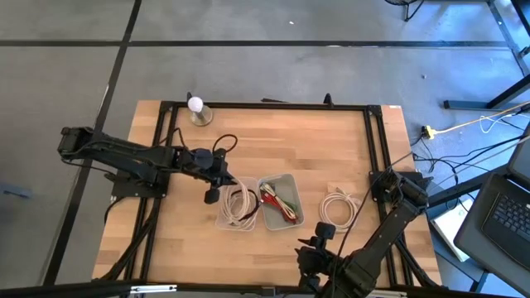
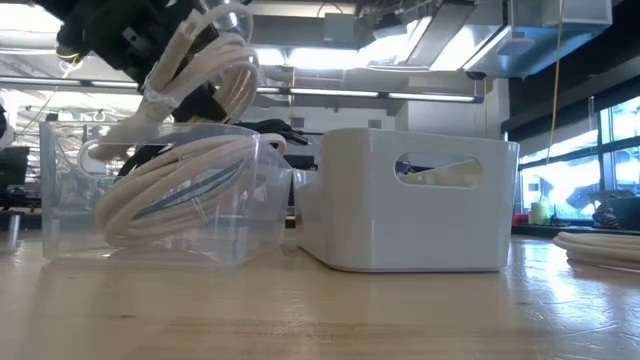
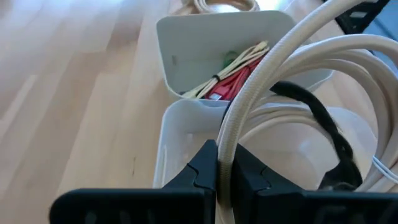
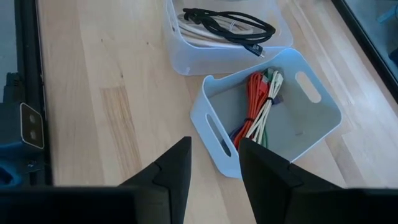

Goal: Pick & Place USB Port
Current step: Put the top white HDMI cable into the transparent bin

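My left gripper [image 1: 217,184] [image 3: 225,180] is over the clear bin [image 1: 237,217] [image 2: 60,215], shut on a coiled white braided USB cable [image 2: 215,65] [image 3: 323,59]. Another white coil [image 2: 180,185] and a black cable [image 3: 314,115] lie inside that bin. Beside it stands the white bin [image 1: 281,179] [image 2: 410,225], with red, green and cream cables [image 4: 258,109] on its floor. A third white coil [image 1: 338,207] lies on the table right of the bins. My right gripper [image 1: 319,244] [image 4: 214,162] waits open near the table's near edge. My left gripper pinches one strand of the white cable's coil [image 3: 229,134] between its two fingers. The strand runs along the fingers. The coil hangs at the gripper, lifted above the clear bin's rim [image 2: 150,128]; whether it touches the coil below, I cannot tell.
A small white ball on a round base [image 1: 196,108] stands near the table's far left corner. A black frame [image 1: 265,106] runs around the tabletop. Bare wood [image 1: 290,145] shows beyond the bins and to their left.
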Controlling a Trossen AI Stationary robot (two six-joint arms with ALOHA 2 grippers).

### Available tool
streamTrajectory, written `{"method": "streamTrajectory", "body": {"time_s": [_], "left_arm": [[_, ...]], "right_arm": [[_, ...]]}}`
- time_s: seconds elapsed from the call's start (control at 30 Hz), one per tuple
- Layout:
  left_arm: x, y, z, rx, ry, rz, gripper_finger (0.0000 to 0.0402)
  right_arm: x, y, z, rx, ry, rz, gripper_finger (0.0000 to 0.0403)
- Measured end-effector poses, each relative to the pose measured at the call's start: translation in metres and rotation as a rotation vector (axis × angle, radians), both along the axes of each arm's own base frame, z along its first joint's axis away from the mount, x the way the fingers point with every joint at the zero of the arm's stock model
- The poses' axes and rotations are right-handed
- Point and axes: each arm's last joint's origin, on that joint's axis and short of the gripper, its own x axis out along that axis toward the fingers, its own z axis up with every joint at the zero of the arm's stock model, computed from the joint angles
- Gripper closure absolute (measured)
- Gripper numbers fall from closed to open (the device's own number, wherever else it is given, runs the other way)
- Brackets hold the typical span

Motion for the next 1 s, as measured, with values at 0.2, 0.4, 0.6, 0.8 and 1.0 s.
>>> {"method": "streamTrajectory", "body": {"time_s": [0.2,0.4,0.6,0.8,1.0], "left_arm": [[0.001,-0.001,-0.016,-0.016,-0.071,-0.042,0.0391],[0.008,-0.001,-0.043,-0.018,0.041,-0.039,0.0391],[0.025,-0.001,-0.063,-0.043,0.040,-0.064,0.0391],[0.034,0.007,-0.074,-0.093,0.021,-0.072,0.0391],[0.032,0.014,-0.067,-0.119,-0.009,-0.012,0.0350]], "right_arm": [[0.000,0.000,0.000,-0.001,0.001,-0.001,0.0265],[0.001,-0.001,0.000,-0.002,0.001,-0.001,0.0265],[0.001,-0.001,0.000,-0.003,0.002,0.001,0.0265],[0.001,-0.001,0.000,-0.003,0.002,0.001,0.0265],[0.001,-0.001,0.000,-0.002,0.001,0.001,0.0265]]}}
